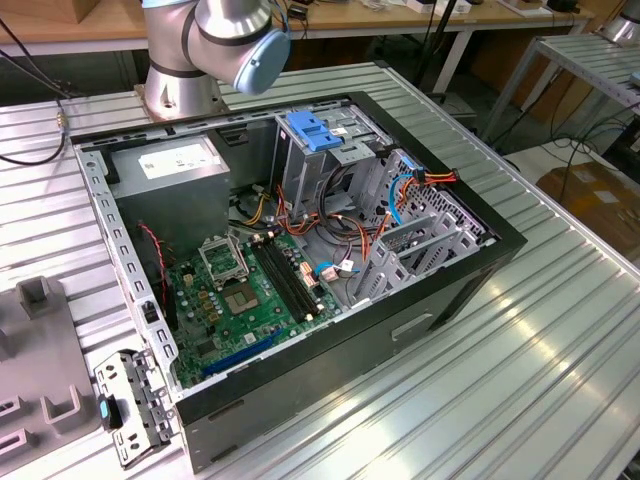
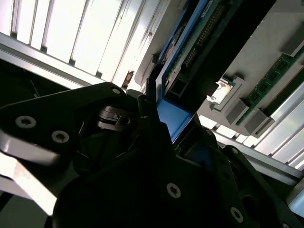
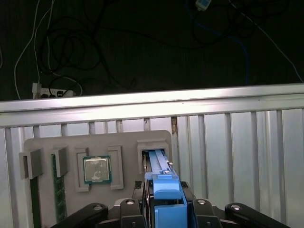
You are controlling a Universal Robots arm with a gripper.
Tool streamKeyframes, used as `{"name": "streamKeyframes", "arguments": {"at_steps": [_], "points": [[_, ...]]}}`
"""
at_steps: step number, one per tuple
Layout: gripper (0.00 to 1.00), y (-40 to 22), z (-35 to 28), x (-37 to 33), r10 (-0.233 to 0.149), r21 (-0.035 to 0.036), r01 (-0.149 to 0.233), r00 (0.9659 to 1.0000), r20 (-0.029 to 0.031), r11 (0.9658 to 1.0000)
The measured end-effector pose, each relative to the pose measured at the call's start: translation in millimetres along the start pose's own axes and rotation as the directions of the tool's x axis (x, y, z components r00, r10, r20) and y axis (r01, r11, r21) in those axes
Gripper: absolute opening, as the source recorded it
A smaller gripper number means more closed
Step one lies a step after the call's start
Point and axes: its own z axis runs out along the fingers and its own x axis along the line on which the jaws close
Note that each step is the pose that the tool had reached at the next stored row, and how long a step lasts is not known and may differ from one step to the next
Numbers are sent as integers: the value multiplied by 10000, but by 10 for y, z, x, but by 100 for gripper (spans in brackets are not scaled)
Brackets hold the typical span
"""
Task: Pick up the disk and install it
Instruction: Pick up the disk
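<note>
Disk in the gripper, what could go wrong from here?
1. The gripper clamps the disk by its blue end tab alone, so the long body might pivot or slip.
2. Its far end seems to sit in the tray's narrow slot; a tilted pull could jam it or jolt the CPU beside it.
3. Loose cables cross the case's bays in the exterior view and could snag the disk.

The pincer [image 3: 165, 211] clamps the blue disk [image 3: 163, 183] on edge at a slot of the grey tray [image 3: 71, 142]; a processor chip [image 3: 97, 169] lies in the neighbour recess.
</note>
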Motion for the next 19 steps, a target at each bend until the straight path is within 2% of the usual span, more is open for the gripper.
{"name": "streamKeyframes", "arguments": {"at_steps": [15, 16, 18, 19], "points": [[37, 0, 7, 1, -2, -1, 2, 10000, 0, 10000], [37, 0, 8, 1, -72, -1, 72, 10000, 2, 10000], [37, 4, 9, 3, -611, -9, 611, 9981, 11, 9981], [37, 4, 8, 3, -627, -10, 627, 9980, 12, 9980]]}}
